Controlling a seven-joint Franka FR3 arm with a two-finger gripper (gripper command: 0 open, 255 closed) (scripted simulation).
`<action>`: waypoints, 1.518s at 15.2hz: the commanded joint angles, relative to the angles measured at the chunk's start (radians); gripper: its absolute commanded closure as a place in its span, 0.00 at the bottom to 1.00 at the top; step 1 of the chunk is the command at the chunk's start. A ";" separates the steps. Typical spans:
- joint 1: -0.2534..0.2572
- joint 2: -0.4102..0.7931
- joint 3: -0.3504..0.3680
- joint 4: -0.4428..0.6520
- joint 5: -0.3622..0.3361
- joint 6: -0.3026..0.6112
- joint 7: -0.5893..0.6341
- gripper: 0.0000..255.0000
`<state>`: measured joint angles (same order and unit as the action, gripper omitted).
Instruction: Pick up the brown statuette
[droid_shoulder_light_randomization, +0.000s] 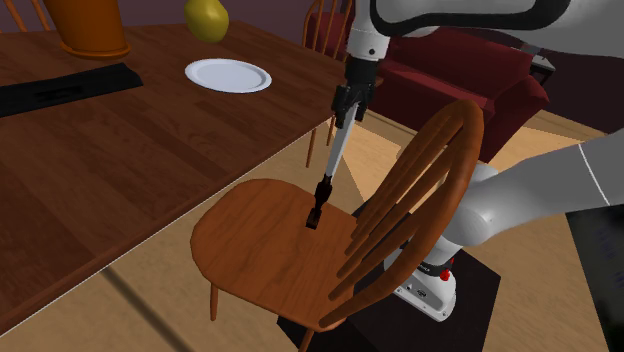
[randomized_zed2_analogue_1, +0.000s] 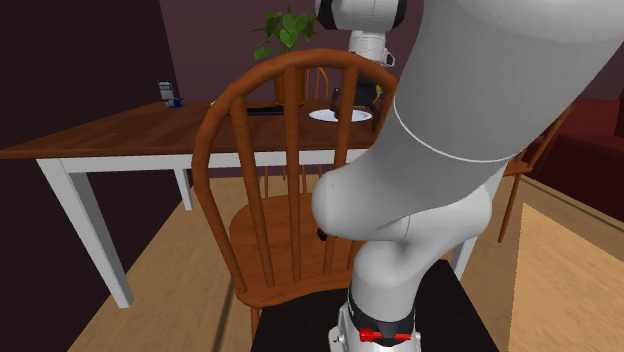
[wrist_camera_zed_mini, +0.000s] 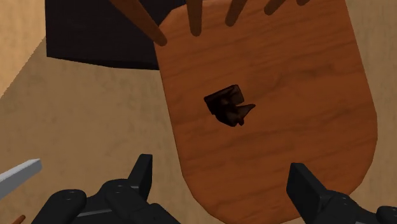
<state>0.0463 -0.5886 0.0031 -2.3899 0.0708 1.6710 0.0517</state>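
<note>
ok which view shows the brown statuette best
The wrist view: the statuette lies unobstructed on the chair seat. The shoulder view shows it as a small dark shape; in the second exterior view the arm hides most of it.

One dark brown carved statuette (wrist_camera_zed_mini: 229, 105) lay near the middle of a seat. There were at least two reddish-brown wooden spindle-back chairs: the near chair (droid_shoulder_light_randomization: 250, 240) that carried it, and a second chair (droid_shoulder_light_randomization: 327, 25) past the far edge of the one brown wooden table (droid_shoulder_light_randomization: 120, 170). The table bore one round white plate (droid_shoulder_light_randomization: 228, 75) near that edge, one yellow-green rounded fruit (droid_shoulder_light_randomization: 206, 18), one orange pot (droid_shoulder_light_randomization: 92, 30) and one flat black mat (droid_shoulder_light_randomization: 60, 88). One dark red sofa (droid_shoulder_light_randomization: 470, 75) stood beyond.
</note>
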 joint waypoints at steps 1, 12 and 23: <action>0.006 0.061 0.010 -0.013 0.001 0.024 0.003 0.00; 0.049 0.428 0.075 -0.047 0.011 0.157 0.045 0.00; 0.053 0.536 0.082 -0.082 0.010 0.278 0.045 0.00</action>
<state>0.0992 -0.1081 0.0845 -2.4688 0.0810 1.9410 0.1022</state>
